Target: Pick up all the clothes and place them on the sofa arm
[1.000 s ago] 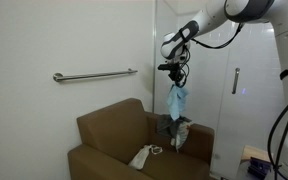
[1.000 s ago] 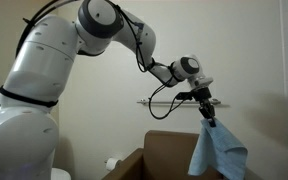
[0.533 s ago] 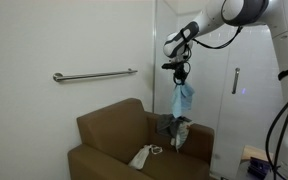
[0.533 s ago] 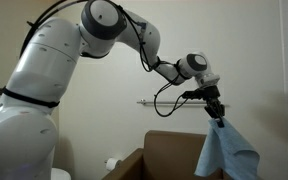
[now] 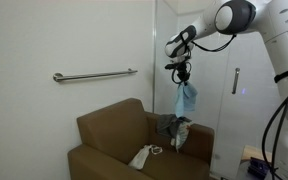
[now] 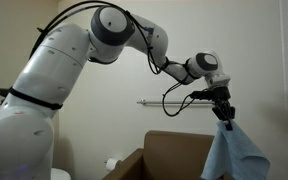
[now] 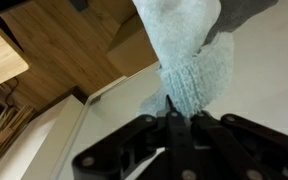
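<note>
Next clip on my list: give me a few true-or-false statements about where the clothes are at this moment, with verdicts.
1. The fingers are shut on the light blue cloth, which hangs below them. True.
2. The dark grey cloth lies on the floor. False: it rests on the armchair's arm.
3. A pale cloth lies on the seat. True.
4. The wall rail has a cloth draped over it. False: it is bare.
</note>
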`<state>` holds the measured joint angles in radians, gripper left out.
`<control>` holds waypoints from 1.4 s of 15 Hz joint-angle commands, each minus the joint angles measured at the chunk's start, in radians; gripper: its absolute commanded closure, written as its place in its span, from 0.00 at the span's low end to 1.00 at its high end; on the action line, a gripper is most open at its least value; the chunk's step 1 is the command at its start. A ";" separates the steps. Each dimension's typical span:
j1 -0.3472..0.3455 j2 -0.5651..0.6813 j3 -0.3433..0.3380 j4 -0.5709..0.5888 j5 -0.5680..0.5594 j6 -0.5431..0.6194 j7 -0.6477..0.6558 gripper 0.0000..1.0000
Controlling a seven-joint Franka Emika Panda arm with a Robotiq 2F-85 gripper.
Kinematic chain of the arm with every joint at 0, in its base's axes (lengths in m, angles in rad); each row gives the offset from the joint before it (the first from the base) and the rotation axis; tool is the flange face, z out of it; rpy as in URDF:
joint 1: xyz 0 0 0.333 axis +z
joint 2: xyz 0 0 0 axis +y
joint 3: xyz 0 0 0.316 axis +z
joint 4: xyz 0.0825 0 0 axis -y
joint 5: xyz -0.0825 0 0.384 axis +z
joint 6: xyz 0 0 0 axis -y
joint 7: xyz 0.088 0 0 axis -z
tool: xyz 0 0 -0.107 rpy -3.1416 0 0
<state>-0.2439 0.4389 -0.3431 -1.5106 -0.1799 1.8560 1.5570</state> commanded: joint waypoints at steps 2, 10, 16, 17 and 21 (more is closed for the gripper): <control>-0.024 0.053 0.004 0.086 0.048 -0.062 0.025 0.58; -0.035 0.083 0.006 0.137 0.057 -0.089 0.023 0.06; -0.050 0.117 0.034 0.182 0.076 -0.120 -0.075 0.00; -0.050 0.124 0.050 0.186 0.080 -0.124 -0.122 0.00; -0.018 0.152 0.097 0.194 0.076 -0.131 -0.260 0.00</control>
<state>-0.2691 0.5657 -0.2771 -1.3461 -0.1268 1.7558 1.4069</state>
